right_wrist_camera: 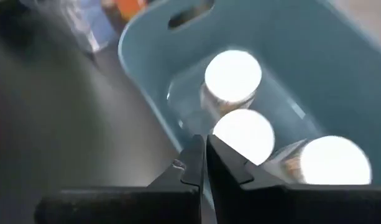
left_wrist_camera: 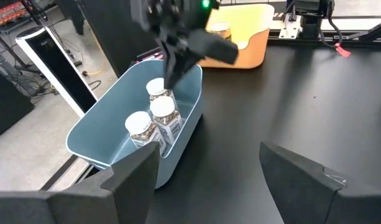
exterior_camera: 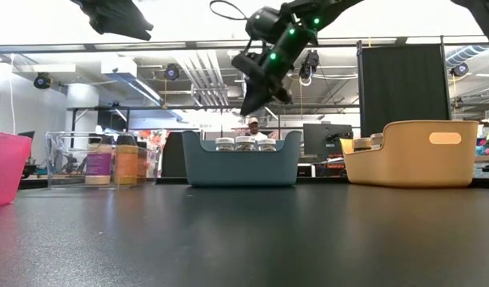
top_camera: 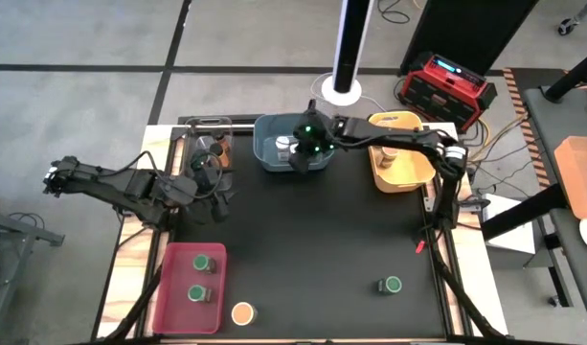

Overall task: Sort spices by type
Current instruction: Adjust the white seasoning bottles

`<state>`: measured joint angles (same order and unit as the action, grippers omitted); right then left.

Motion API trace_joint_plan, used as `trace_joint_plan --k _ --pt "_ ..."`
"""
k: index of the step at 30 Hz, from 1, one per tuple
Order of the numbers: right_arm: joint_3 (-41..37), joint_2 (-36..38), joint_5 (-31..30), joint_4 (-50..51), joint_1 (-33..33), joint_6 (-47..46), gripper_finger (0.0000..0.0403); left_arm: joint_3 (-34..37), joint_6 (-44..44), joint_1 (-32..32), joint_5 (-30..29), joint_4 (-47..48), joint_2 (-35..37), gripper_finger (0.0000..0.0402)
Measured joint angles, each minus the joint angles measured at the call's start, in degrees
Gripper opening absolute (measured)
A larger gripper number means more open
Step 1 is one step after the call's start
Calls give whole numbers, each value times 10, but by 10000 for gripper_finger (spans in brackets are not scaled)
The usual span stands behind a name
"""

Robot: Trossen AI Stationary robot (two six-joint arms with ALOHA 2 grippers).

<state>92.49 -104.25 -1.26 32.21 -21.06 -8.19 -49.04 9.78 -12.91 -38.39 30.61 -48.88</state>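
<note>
Right claw (top_camera: 300, 158) is hanging over the blue bin (top_camera: 266, 156) at the back of the bench (top_camera: 312, 249), fingers pinched completely together with nothing between them. Below it, three white-lidded spice jars (left_wrist_camera: 154, 118) sit clustered in that bin, touching or nearly touching each other. Left claw (top_camera: 217, 203) is parked off to the left near the clear bin (exterior_camera: 65, 159), fingers spread wide and holding nothing. The clear bin has a few jars in it, orange and purple labels showing from the low view, hard to count. Red bin (top_camera: 174, 297) at the front left holds two green-lidded jars (top_camera: 202, 262). One tan-orange-lidded jar (top_camera: 242, 313) stands on the bench just beside the red bin, and another green-lidded jar (top_camera: 392, 285) sits alone toward the front right. Yellow bin (top_camera: 419, 175) at the back right has at least one jar in it.
</note>
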Motion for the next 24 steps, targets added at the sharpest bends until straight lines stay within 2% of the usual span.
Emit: trace_joint_plan --k 9,15,24 --pt "-3 -29 -2 15 18 -16 9 0 -4 0 0 0 0 261" --pt "-5 -29 -76 18 19 -19 9 0 -6 0 0 -1 0 261" --pt "-9 -31 -79 13 19 -18 9 0 -6 0 0 -2 0 261"
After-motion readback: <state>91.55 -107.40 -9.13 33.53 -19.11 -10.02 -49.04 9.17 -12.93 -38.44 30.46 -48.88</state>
